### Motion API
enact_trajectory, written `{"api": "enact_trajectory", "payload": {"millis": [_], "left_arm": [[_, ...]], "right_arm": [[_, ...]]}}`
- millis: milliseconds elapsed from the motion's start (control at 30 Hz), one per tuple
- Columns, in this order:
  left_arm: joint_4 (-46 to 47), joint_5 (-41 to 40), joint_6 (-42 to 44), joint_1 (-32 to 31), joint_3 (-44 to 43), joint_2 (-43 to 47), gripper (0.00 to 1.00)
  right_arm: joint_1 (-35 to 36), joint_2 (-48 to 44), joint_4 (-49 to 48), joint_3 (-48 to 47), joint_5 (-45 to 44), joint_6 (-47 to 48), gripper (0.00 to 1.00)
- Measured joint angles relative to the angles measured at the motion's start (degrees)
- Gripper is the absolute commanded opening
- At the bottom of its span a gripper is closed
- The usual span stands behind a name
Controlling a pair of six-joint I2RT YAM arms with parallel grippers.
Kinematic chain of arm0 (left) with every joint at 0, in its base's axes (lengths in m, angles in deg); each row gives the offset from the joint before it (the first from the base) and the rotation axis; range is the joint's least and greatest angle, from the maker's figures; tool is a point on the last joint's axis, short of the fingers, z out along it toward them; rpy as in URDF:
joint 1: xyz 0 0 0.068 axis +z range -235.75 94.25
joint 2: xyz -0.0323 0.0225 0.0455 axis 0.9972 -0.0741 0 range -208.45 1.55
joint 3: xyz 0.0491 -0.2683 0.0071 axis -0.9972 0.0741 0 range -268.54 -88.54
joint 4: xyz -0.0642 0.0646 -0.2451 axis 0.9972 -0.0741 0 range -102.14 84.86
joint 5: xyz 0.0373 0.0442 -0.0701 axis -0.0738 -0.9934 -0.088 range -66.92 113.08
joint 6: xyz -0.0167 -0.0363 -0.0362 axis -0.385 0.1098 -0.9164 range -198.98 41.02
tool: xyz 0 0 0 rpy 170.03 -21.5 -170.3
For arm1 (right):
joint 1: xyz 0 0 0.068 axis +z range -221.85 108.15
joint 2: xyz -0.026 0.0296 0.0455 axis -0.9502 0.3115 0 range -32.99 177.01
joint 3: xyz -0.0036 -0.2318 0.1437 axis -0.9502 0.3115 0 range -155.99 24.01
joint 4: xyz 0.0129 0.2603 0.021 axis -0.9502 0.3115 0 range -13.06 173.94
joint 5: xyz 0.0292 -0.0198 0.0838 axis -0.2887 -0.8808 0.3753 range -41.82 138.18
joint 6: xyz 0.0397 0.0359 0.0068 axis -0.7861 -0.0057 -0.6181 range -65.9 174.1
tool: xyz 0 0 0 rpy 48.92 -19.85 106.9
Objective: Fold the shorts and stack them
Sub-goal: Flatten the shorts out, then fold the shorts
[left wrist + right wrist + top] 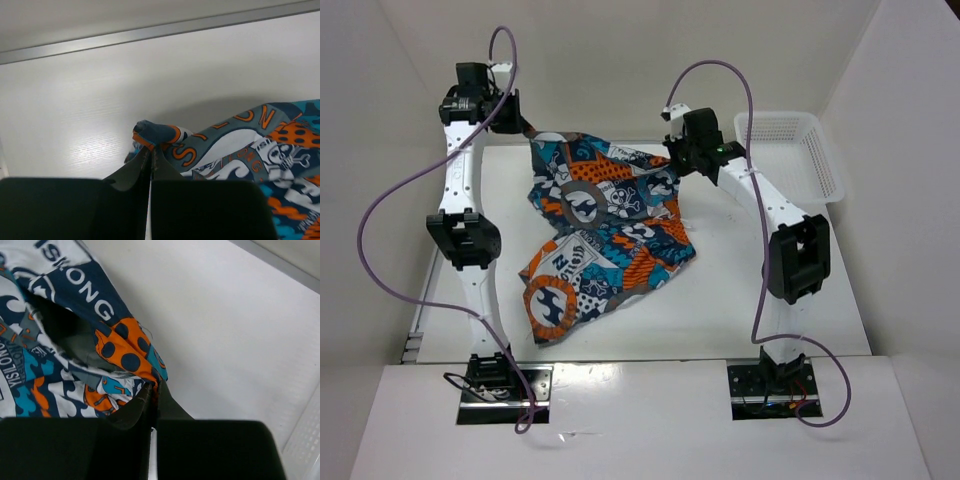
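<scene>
Since the shorts (610,230) look soft, light and floppy, corners seem the best hold: left end effector (523,127) and right end effector (676,162) each pinch one, upper frame.

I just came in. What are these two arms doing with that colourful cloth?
One pair of printed shorts is held at two points. The left claw is shut on one corner and the right claw is shut on the opposite edge, both at the far side of the table. The rest of the cloth trails toward the near edge, rumpled, with no neat fold yet. A white basket stands at the far right.
</scene>
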Motion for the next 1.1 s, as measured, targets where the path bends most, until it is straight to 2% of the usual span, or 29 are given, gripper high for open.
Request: {"api": "enact_trajectory", "payload": {"millis": [200, 500, 700, 800, 867, 967, 1100], "left_arm": [[-0.4, 1.4, 0.0, -0.1, -2.1, 2.1, 0.00], [-1.8, -0.8, 0.0, -0.1, 3.6, 13.7, 0.00], [-4.2, -3.4, 0.0, -0.6, -7.3, 12.3, 0.00], [-6.0, -2.5, 0.0, -1.0, -7.9, 12.2, 0.00], [-6.9, -0.9, 0.0, -1.6, -4.2, 12.7, 0.00], [-8.2, 1.6, 0.0, -2.8, 8.3, 15.2, 0.00], [-8.6, 2.6, 0.0, -5.4, 29.9, 21.5, 0.00]], "right_arm": [[-0.5, 1.4, -2.4, 0.0, -2.3, 1.4, 0.00], [0.3, 1.3, -7.1, 0.4, -9.6, 5.9, 0.00], [0.2, 1.2, -9.2, -4.9, -11.3, 6.6, 0.00], [0.2, -1.3, -11.4, -0.3, -11.6, 7.9, 0.00], [0.2, -3.9, -12.0, 5.9, -11.6, 9.0, 0.00], [0.3, -5.3, -12.1, 13.7, -11.6, 10.5, 0.00], [0.2, -5.3, -12.1, 21.0, -11.8, 13.2, 0.00]]}}
